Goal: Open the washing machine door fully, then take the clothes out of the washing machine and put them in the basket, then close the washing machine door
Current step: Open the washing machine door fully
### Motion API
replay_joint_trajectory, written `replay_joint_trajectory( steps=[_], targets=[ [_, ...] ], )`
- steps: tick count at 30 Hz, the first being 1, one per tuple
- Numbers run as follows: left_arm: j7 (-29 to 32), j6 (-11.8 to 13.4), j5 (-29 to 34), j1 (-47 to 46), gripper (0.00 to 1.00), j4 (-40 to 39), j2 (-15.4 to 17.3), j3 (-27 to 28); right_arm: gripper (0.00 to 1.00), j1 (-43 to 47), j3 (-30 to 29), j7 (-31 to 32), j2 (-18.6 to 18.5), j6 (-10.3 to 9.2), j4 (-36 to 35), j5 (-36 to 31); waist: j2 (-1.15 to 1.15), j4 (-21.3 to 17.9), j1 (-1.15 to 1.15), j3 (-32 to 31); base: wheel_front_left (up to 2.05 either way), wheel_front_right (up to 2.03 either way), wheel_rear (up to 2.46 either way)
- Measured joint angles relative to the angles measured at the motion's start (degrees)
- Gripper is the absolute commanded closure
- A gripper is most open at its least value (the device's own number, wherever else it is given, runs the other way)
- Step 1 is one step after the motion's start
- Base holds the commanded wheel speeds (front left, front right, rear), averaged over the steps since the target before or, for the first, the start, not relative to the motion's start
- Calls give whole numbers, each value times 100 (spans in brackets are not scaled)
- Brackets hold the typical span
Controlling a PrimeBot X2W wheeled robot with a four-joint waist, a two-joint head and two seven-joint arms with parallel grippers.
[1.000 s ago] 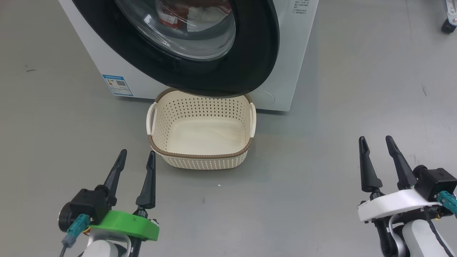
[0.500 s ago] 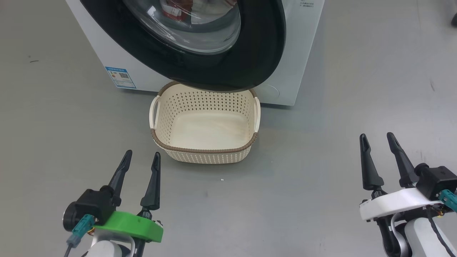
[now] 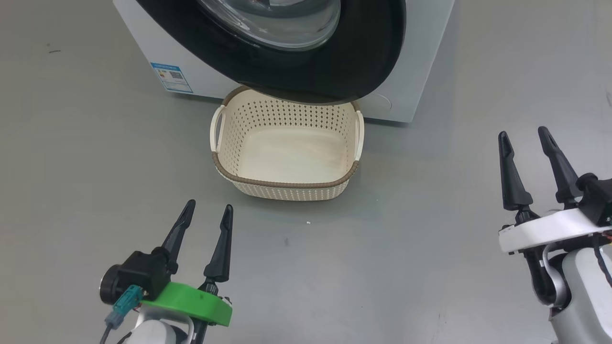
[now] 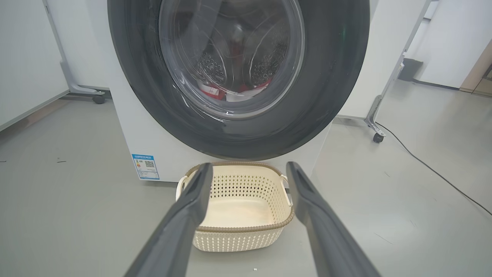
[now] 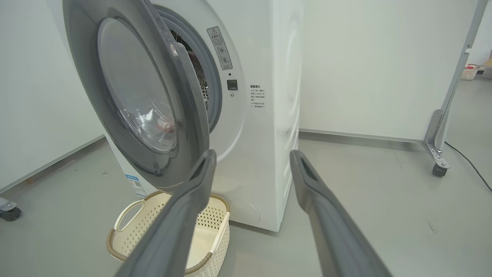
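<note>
The camera has dipped and the right hand (image 3: 522, 131) has moved at right. It and the left hand (image 3: 209, 205), lower left, gape empty. Mid-frame the basket (image 3: 287, 184) sits empty under the ajar washing machine door (image 3: 373, 57), its free edge up-left of the nearer right hand; the clothes (image 4: 213, 91) wait inside the washing machine (image 3: 420, 71)

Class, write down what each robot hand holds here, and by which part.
Nothing is held. The left hand and the right hand are both open and empty, apart from the basket.
</note>
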Motion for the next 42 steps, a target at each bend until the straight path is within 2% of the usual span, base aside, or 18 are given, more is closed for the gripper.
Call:
replay_joint_trajectory(
  steps=[7,8,9,17,21,25,29,33,37,42],
  targets=[
    [0,0,-19,-217,0,-30,-3,-35,0,-493,93,269,-302,58,3,-85,0,167,0,246,0,0,0],
    [0,0,-20,-241,0,-31,-3,-36,61,-580,124,311,-333,74,0,-98,0,191,0,283,0,0,0],
    [0,0,-25,-267,0,-33,-3,-38,100,-675,133,343,-365,94,-5,-125,0,215,0,322,0,0,0],
    [0,0,-78,-442,0,-42,-8,-91,100,-1284,153,632,-605,101,-8,-116,0,382,0,578,0,0,0],
    [0,0,-93,-489,0,-42,-11,-140,100,-1628,97,840,-579,118,14,242,0,472,0,715,0,0,0],
    [0,0,-96,-595,0,-41,-15,-200,100,-1948,37,1120,-500,147,99,641,0,552,0,833,0,0,0],
    [-1,0,-145,-687,0,-38,-25,-233,100,-2307,-163,1537,-345,147,286,1328,0,644,0,954,0,0,0],
    [-1,0,-146,-726,0,-31,-26,-285,100,-2626,-494,1904,-29,147,456,2219,0,708,0,1029,0,0,0],
    [-1,0,-170,-777,0,-30,-32,-344,100,-2894,-695,2337,-2,138,677,2676,0,769,0,1096,0,0,0],
    [0,0,-254,-802,0,-27,-34,-379,100,-3253,-884,2799,47,-62,859,3122,0,830,0,1186,0,0,0]
  ],
)
